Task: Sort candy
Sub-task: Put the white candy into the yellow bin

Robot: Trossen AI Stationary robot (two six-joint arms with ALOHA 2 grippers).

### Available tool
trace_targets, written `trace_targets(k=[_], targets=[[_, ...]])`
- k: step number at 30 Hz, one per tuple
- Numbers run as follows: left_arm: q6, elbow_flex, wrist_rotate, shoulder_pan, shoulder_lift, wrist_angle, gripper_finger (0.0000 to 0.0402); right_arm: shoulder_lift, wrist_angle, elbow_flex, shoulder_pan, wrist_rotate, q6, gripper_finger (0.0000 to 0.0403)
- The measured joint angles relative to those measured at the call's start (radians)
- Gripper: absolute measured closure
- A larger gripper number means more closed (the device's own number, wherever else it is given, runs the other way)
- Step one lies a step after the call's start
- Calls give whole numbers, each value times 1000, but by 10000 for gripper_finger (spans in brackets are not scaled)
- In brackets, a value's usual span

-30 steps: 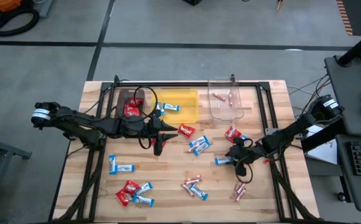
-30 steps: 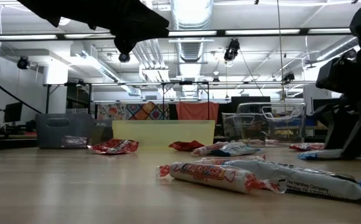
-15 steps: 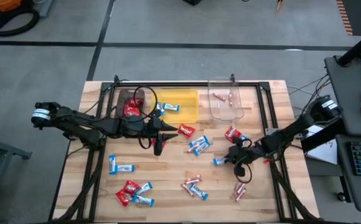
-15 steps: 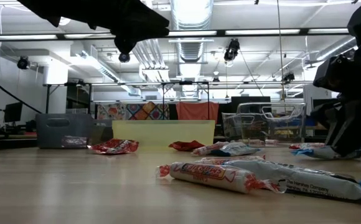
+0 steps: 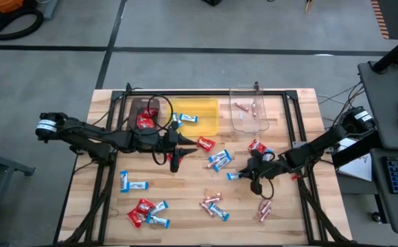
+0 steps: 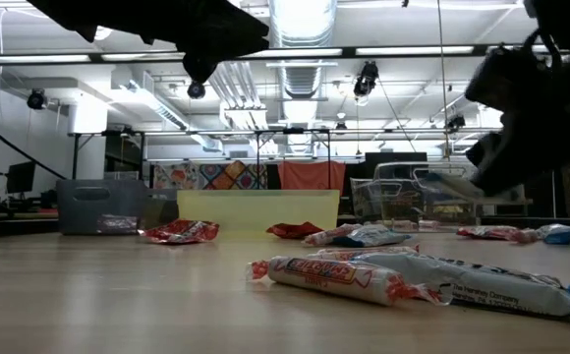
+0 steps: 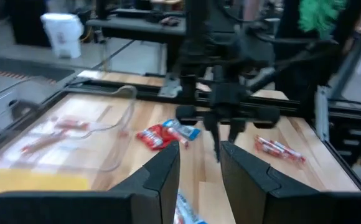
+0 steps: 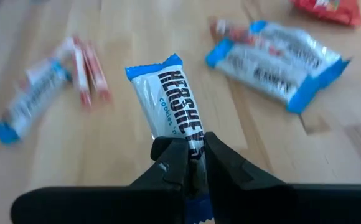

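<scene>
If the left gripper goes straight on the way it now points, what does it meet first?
Probably the red candy packet with a blue-and-white bar beside it; the right gripper hangs beyond, slightly aside. Depth is unclear. The left gripper is open, above the wooden table.

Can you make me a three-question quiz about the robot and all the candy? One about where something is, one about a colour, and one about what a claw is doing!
1. Where is the yellow bin?
A. Between the brown bin and the clear bin
B. At the table's near edge
C. On the floor

2. What colours is the candy bar in the right gripper?
A. Red
B. Blue and white
C. Green

3. What is the right gripper doing?
A. Wide open over nothing
B. Resting inside the clear bin
C. Shut on the candy bar

Answers:
1. A, as the high view shows the three bins in a row along the table's far edge, yellow in the middle.
2. B, as the right wrist view shows a white wrapper with blue ends.
3. C, as both fingers pinch the bar's lower end in the right wrist view.
</scene>
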Motion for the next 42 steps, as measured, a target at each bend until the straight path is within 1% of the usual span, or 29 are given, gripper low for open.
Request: trace_targets(k=[2,4,7,11,14,16,19,23,26,29,31,35,36,39,42], targets=[[48,0,13,-21,37,43,297,0,44,0,-16,-4,27,374],[112,1,15,-44,92,119,287,-1,103,0,-36,-29,54,374],[209,1,16,-73,179,232,262,-3,198,0,-71,-102,92,374],[290,12,17,-84,284,360,220,-5,304,5,-136,-211,216,374],[318,53,19,-83,350,369,194,-5,333,28,-170,-293,267,374],[350,88,59,-83,395,372,185,-5,331,50,-186,-330,285,374],[369,140,126,-84,448,368,183,-5,331,80,-207,-373,295,374],[373,180,196,-80,480,369,185,-5,323,104,-224,-399,313,374],[373,182,197,-79,483,366,200,-5,292,120,-226,-399,310,374],[365,181,189,-79,476,367,235,-5,287,129,-226,-399,306,374],[363,181,171,-79,474,367,273,-5,290,132,-225,-399,304,374],[365,180,164,-78,473,368,374,-5,290,132,-227,-385,299,374],[367,180,161,-78,472,368,385,-5,290,132,-228,-380,306,374],[366,179,161,-78,468,366,386,-5,293,132,-229,-373,308,358],[366,179,162,-79,453,342,395,-5,295,132,-229,-366,311,328]])
